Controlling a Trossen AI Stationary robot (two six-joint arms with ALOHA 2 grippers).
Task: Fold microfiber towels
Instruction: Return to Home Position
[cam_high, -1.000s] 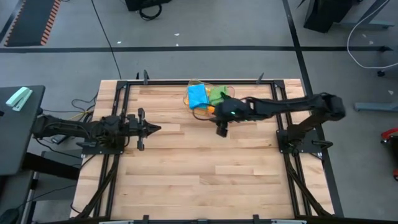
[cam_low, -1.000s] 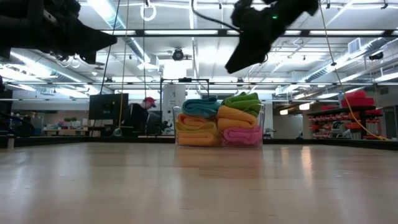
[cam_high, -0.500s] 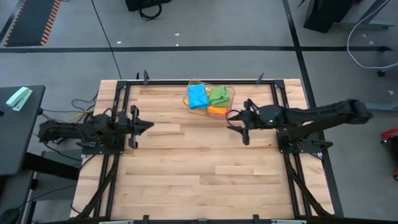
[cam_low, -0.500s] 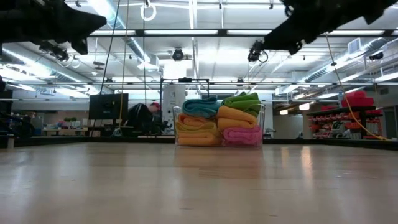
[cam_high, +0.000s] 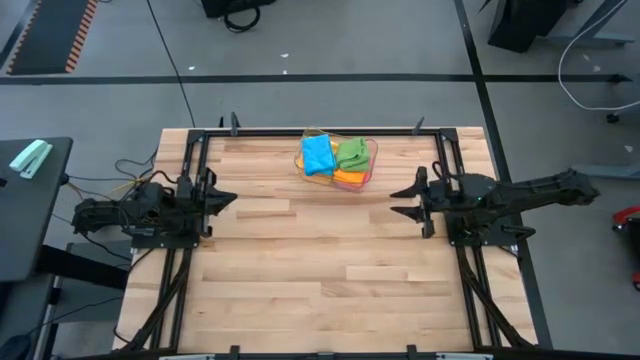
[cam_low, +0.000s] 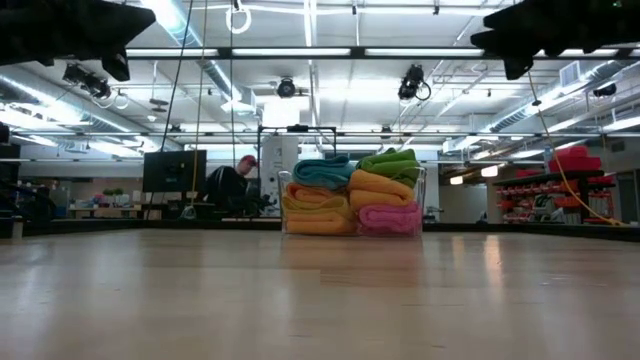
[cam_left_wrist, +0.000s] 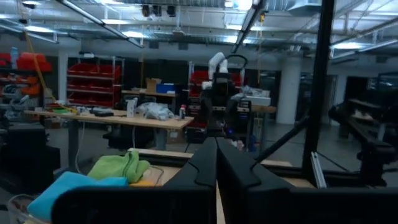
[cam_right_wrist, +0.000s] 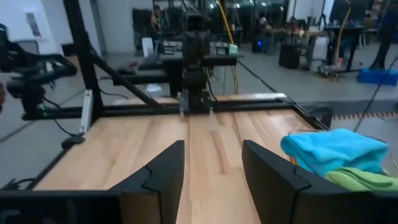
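Where the clear tray stands, folded towels fill it.

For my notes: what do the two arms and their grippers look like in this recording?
The left arm and right arm are matte black, built of slim jointed links. The left gripper and right gripper each carry two dark, angular, tapering fingers on a short crossbar. No markings or sleeves show.
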